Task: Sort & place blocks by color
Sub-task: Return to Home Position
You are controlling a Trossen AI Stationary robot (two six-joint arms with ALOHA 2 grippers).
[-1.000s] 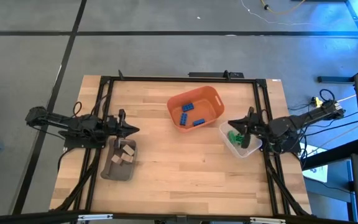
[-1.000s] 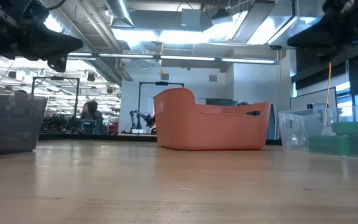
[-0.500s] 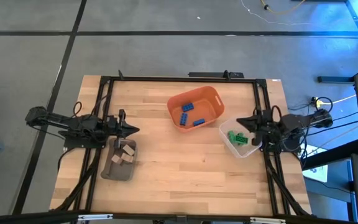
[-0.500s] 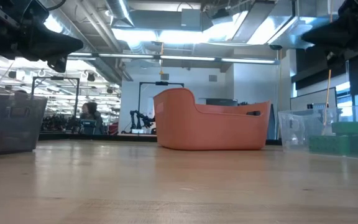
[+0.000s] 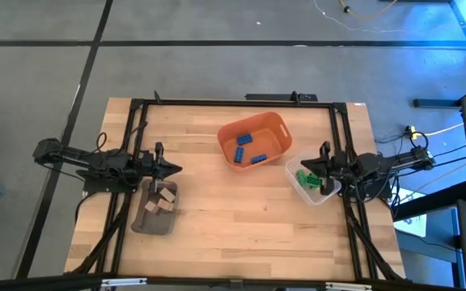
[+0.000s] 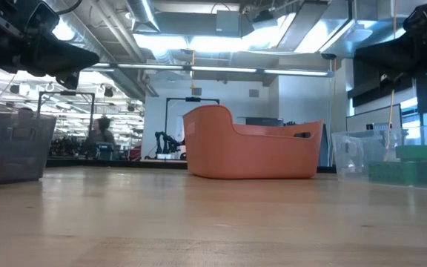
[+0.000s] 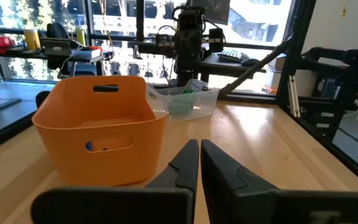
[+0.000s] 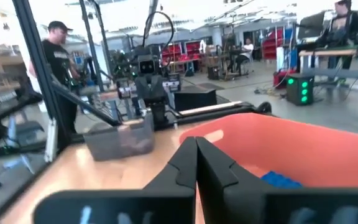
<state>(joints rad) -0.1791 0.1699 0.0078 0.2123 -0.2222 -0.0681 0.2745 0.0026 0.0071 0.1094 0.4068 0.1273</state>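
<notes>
Blue blocks (image 5: 246, 142) lie in the orange bin (image 5: 275, 123) at the table's far middle. Green blocks (image 5: 305, 178) lie in the clear bin (image 5: 318, 197) at the right. Tan blocks (image 5: 165, 199) lie in the grey-brown tray (image 5: 148, 224) at the left. My left gripper (image 5: 177, 169) is shut and empty, level above the tray's far end (image 7: 199, 144). My right gripper (image 5: 301, 166) is also shut and empty, level above the clear bin and pointing toward the orange bin (image 8: 196, 142).
The black frame rails (image 5: 233, 103) run along the table's far, left and right sides. A bare stretch of wooden table top (image 5: 241, 226) lies between the bins and the near edge. People (image 8: 58, 62) stand in the room beyond the table.
My right arm has barely moved over the clear bin, and its gripper has turned only a little. The blocks, bins and my left arm have stayed in place.
</notes>
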